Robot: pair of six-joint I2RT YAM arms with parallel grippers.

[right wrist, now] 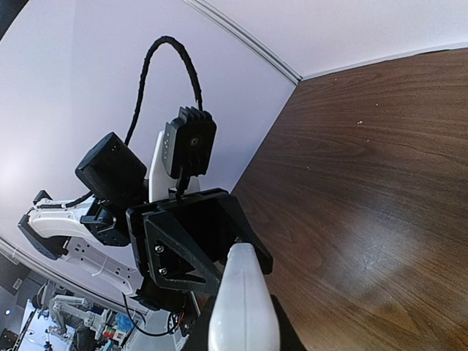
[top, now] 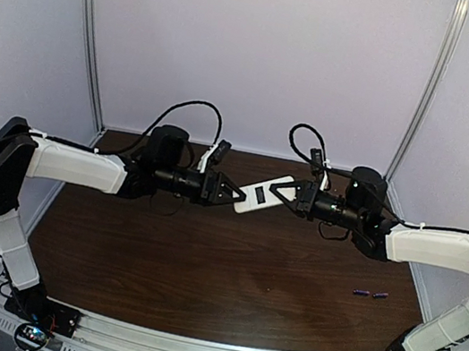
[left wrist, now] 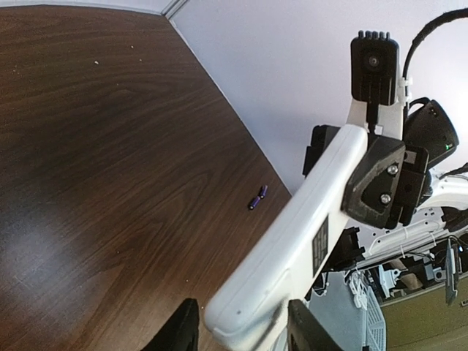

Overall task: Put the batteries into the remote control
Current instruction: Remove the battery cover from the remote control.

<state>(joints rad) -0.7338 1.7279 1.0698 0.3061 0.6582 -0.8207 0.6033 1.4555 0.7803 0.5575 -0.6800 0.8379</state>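
Top external view: the dark wooden table [top: 197, 287] lies beneath both arms, which reach in from either side and meet in the air over its far half. The remote control [top: 274, 188] hangs between the two claws, off the table. Its long axis runs from one claw straight to the other, rising slightly toward the right one, and a dark rectangle shows on its upper face.

The right claw [top: 293, 195] is pinched narrow on the end of the remote nearest it and carries it. The left claw [top: 235, 196] straddles the opposite end. In the left wrist view the white body sits between its fingers [left wrist: 181, 330], one side seeming to have a sliver of gap, so whether it truly grips cannot be told.

The batteries [top: 361, 293] lie on the table roughly end to end, their long axes across the table. They are well apart from both claws, below them and toward the near edge, off to the outer side of the right claw.

The right arm is plainly nearer them. Judging from this, the left claw would need a firm hold on the remote before the right can let go and reach down and back for a battery.
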